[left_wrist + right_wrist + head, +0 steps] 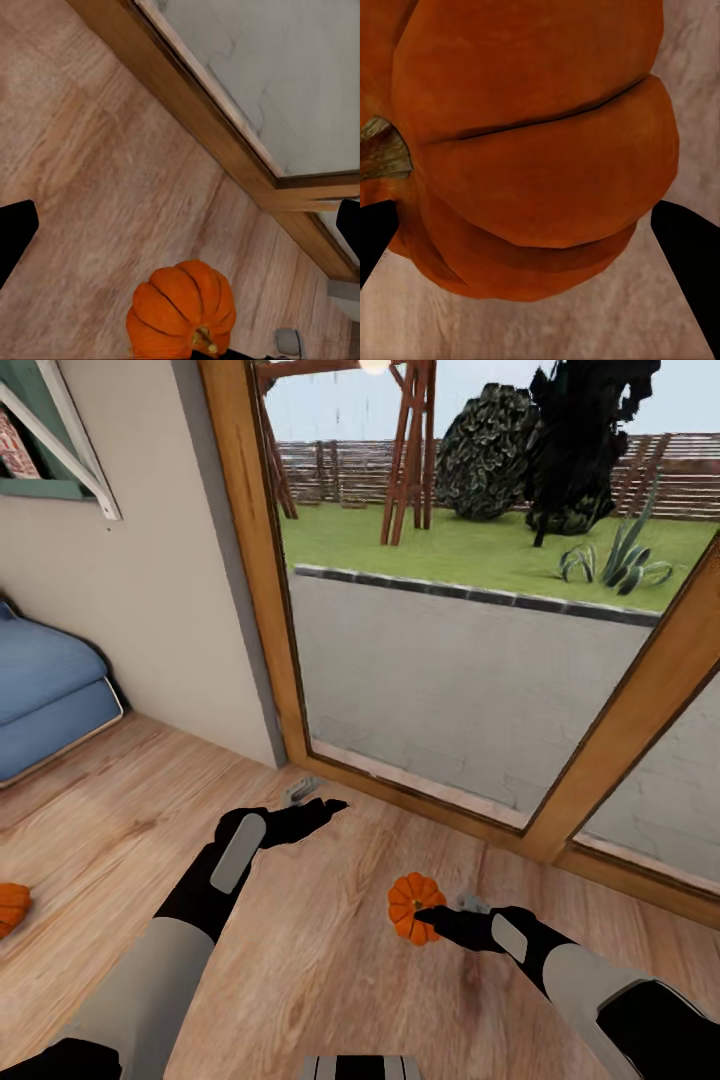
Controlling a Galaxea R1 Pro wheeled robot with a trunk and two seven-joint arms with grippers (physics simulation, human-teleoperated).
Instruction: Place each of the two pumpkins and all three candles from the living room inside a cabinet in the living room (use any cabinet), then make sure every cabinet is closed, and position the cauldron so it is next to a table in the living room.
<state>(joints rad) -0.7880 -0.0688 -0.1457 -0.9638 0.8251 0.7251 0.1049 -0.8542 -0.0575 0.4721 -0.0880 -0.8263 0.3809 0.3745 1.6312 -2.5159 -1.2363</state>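
The right tool point(432, 920) is up above the wooden floor point(300, 960), at a small orange pumpkin point(409, 906) a little way in from the big glass door's wooden frame point(420, 800). In the right wrist view the pumpkin point(532, 150) bulks large between two dark fingertips point(690, 262) that stand apart on either side of it. Whether the fingers touch the rind I cannot tell.

The left tool point(318, 807) hangs above the floor nearer the door frame, its fingers spread and empty; its wrist camera looks down on the same pumpkin point(181, 311) and the frame point(225, 142). A second pumpkin point(12, 908) lies well apart by the picture's left edge, near a blue sofa point(45, 695).

The risk, as I judge it, is the round ribbed shape. If the fingers grip off-centre or on the sloping upper half, the pumpkin could squirt out and roll across the floor, perhaps toward the door frame. The left arm is also close by, so a careless move might bump the two arms together. No cabinet is in sight here.
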